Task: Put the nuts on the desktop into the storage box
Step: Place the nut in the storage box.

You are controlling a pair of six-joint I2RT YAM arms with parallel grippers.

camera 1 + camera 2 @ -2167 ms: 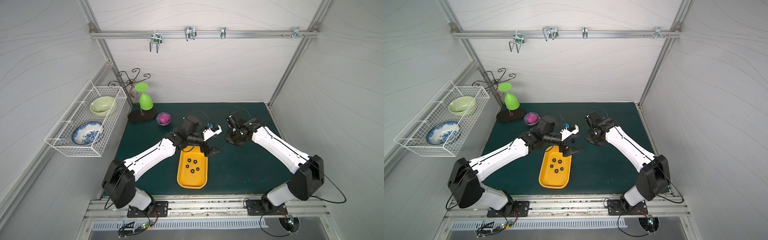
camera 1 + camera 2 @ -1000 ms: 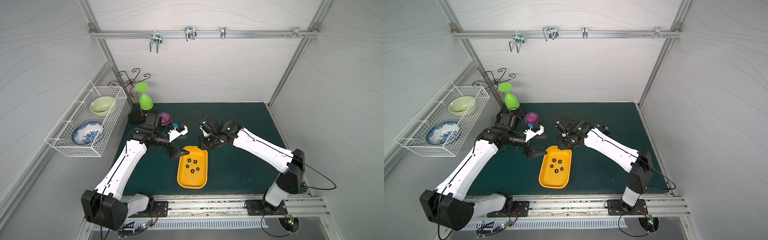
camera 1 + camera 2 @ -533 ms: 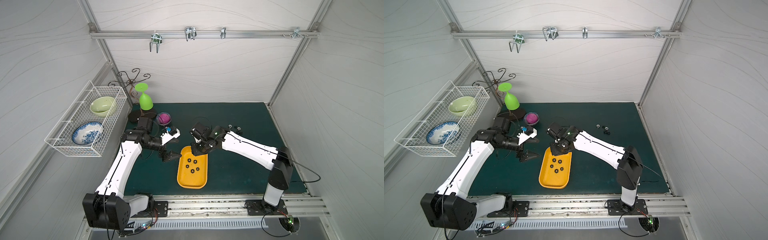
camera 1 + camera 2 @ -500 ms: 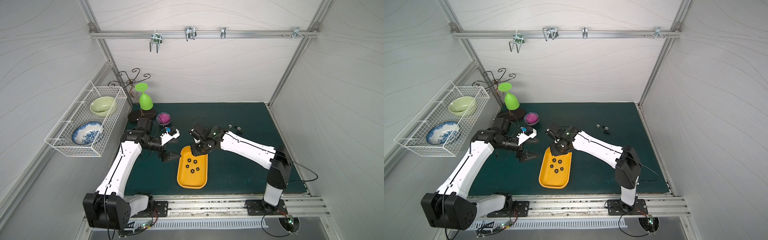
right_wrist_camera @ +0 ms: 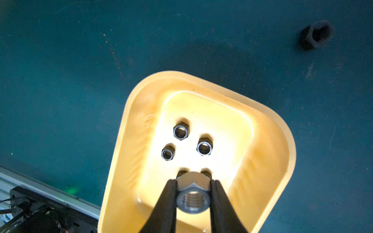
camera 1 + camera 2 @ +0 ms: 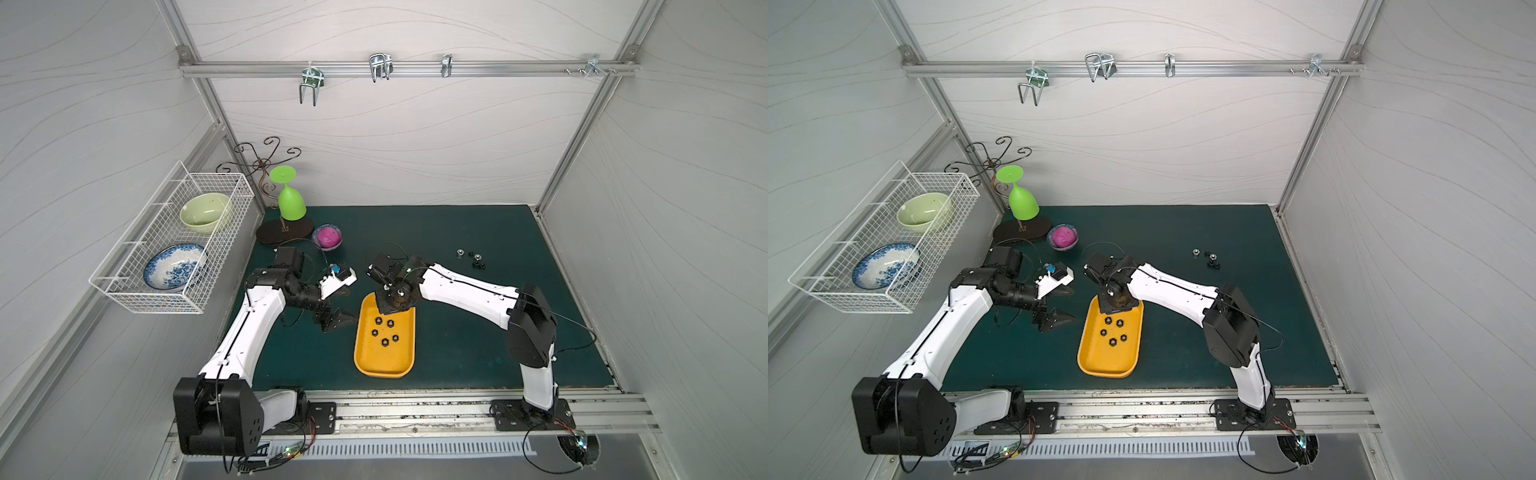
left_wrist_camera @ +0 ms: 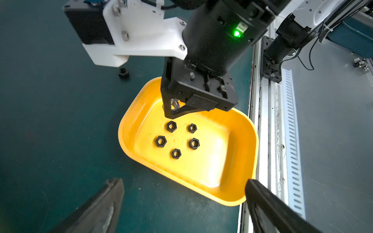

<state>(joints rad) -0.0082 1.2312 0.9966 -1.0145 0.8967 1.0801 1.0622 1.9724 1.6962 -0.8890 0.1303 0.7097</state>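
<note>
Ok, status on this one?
Right tool shut on silver nut over yellow tray. Left tool open, empty. Five black nuts inside. Nothing in the way.

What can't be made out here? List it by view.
- Right wrist view: two of the black hexagonal nuts in the yellow plastic storage box sit mostly behind the shiny silver nut clamped in the right gripper.
- Both top views: that nut is hidden under the gripper's body; the loose nuts on the teal-green mat are too small to count.
- Left wrist view: the open left gripper, fingers cut off by the frame edge.
</note>
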